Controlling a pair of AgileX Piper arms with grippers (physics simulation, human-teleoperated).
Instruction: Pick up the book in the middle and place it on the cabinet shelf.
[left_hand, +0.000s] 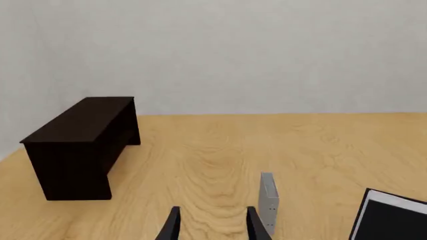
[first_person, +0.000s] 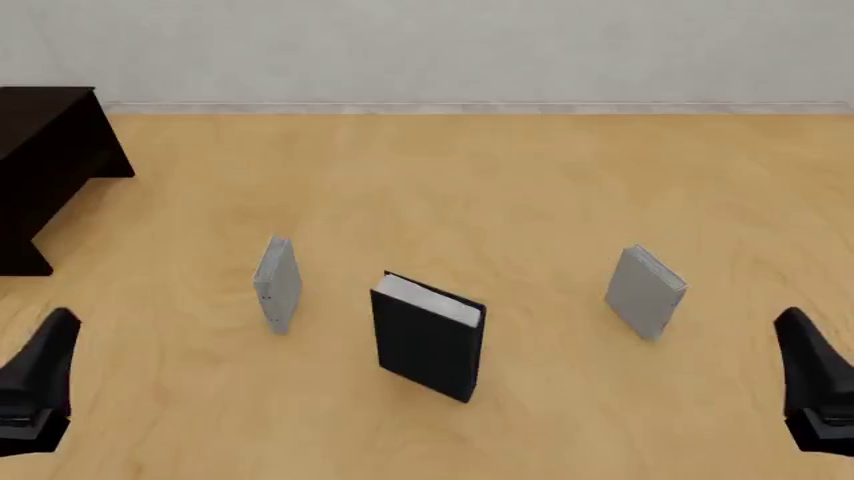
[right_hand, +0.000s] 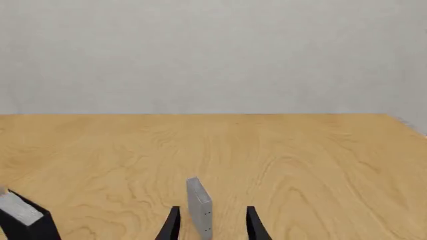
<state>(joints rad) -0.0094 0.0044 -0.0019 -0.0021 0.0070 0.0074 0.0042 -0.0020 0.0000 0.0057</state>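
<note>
Your book stands upright mid-counter, between two thin grey books; no readable title or label. Cabinet shelf far left. Your left end effector and right end effector both spread, holding nothing.

- Setting: a simulated tabletop test scene, not a furnished room; all surfaces are flat, clean renders.
- Light wood-grain tabletop: fills the whole working area and ends at a straight far edge.
- Plain pale grey wall: rises directly behind that far edge, bare and uniform.
- Near-black wooden cabinet: stands at the tabletop's far left.
- Thick black-covered book and two thin light-grey books: stand upright on the tabletop, well apart, nearer than the cabinet.
</note>
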